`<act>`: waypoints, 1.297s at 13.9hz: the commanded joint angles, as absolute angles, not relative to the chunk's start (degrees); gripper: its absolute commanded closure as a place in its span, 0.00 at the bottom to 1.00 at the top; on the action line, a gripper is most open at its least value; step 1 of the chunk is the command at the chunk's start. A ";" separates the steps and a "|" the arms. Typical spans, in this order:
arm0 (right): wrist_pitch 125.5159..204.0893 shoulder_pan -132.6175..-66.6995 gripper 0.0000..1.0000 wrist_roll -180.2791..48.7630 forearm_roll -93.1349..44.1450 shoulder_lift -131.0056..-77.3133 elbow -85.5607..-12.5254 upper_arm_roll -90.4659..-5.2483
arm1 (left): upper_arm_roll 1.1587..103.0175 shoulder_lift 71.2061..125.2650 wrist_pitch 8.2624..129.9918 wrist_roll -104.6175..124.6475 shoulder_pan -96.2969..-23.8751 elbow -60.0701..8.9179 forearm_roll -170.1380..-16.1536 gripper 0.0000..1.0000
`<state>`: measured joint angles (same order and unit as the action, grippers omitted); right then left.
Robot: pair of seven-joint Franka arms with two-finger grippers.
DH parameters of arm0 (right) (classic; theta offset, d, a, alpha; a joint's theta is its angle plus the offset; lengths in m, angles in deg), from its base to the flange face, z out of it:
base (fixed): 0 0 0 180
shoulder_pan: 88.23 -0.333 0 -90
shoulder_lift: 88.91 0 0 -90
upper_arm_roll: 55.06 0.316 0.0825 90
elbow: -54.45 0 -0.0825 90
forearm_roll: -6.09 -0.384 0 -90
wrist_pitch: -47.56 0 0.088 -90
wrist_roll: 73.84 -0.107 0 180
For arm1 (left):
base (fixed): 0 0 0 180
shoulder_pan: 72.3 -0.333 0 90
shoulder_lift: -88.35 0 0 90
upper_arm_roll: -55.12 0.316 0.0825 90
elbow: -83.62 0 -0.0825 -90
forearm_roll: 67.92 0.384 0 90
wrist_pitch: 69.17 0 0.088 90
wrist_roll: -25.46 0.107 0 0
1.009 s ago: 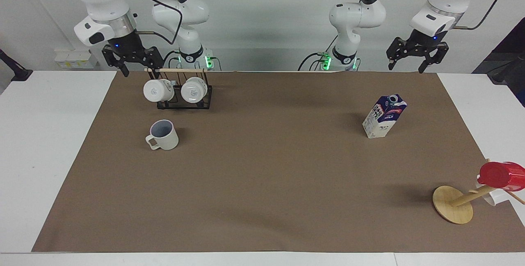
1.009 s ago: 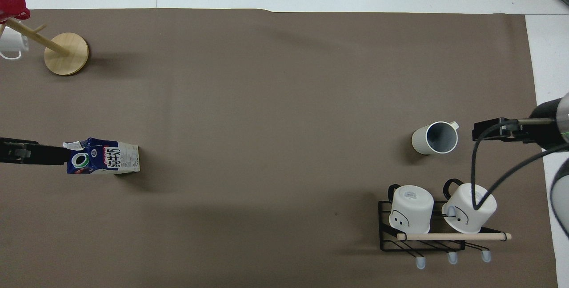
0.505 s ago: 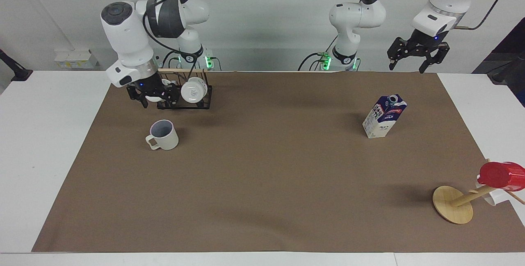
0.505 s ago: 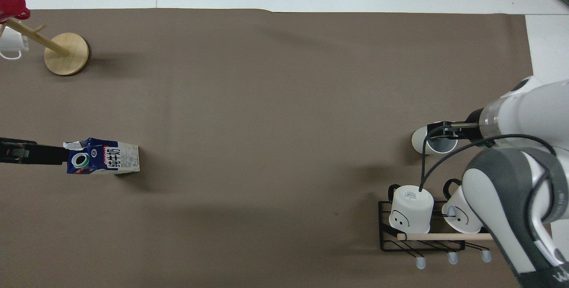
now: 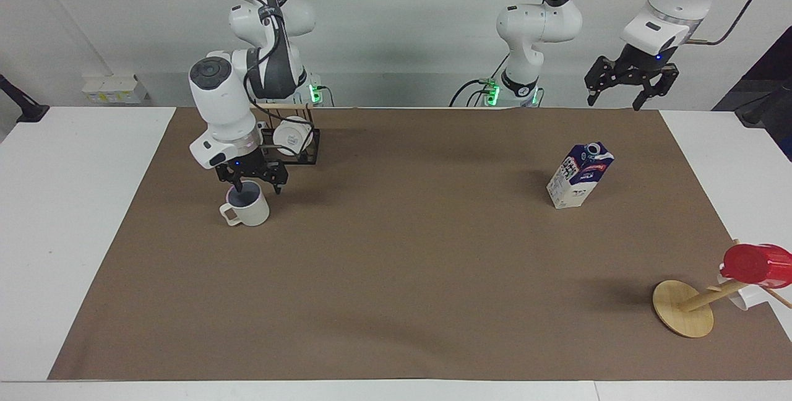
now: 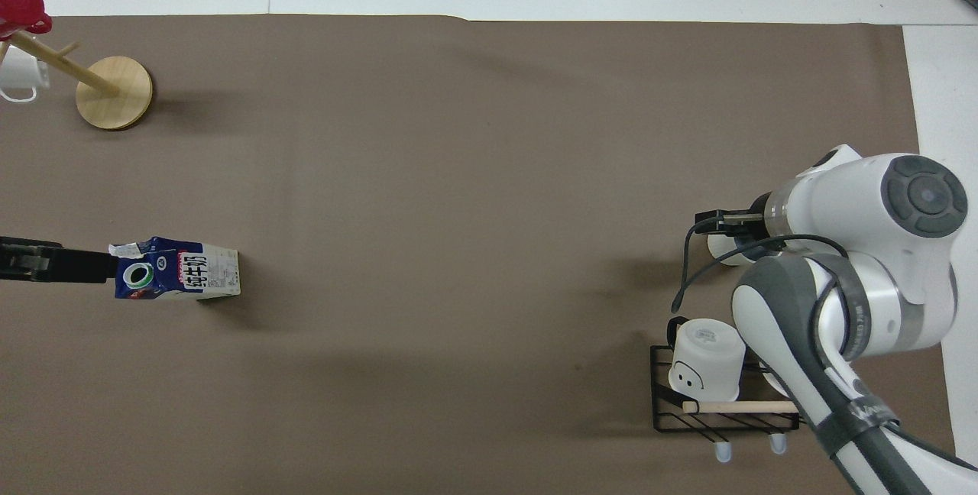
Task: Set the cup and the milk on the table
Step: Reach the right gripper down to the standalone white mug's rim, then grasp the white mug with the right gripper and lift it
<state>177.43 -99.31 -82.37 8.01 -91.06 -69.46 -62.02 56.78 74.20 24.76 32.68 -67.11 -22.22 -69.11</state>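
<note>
- Right gripper [image 5: 253, 185] is down at the cup [image 5: 249, 207], spread open, with one finger dipping inside the mouth and the other outside the wall on the side toward the table's middle. It looks like a rim pinch is being set up.
- Nothing is clamped on that wall yet, as far as the facing view shows.
- The cup stands upright on the brown sheet of the table [image 5: 396, 277], toward the right arm's end, a little farther from the robots than the black mug rack [image 5: 296, 148]. Its handle [image 5: 229, 215] points mostly toward the right arm's outer side, clear of the fingers.
- In the overhead view the right arm covers nearly all of the cup [image 6: 717, 247]; only a sliver of wall shows.
- The milk carton [image 5: 579, 176] stands upright toward the left arm's end, cap on top.
- Left gripper [image 5: 630, 79] waits with fingers apart high above the table, on the carton's outer side, the nearer tool for the carton.
</note>
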 commanded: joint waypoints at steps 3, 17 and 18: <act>183.17 -98.96 0.00 -81.49 8.64 -93.38 -71.94 -61.74 | 57.66 74.46 23.56 32.67 -66.06 -21.14 -68.01 0.00; 185.54 -97.46 1.00 -81.22 8.56 -94.97 -72.21 -61.74 | 57.93 74.46 23.64 32.67 -66.15 -21.23 -68.01 0.00; 185.46 -97.46 1.00 -81.58 8.56 -95.32 -71.68 -61.74 | 57.93 74.46 23.82 32.75 -66.15 -21.14 -68.01 0.00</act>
<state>185.01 -98.28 -80.38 8.01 -95.10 -71.94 -62.23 57.17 74.20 24.71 32.68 -67.11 -22.22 -69.10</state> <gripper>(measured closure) 0.956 0.000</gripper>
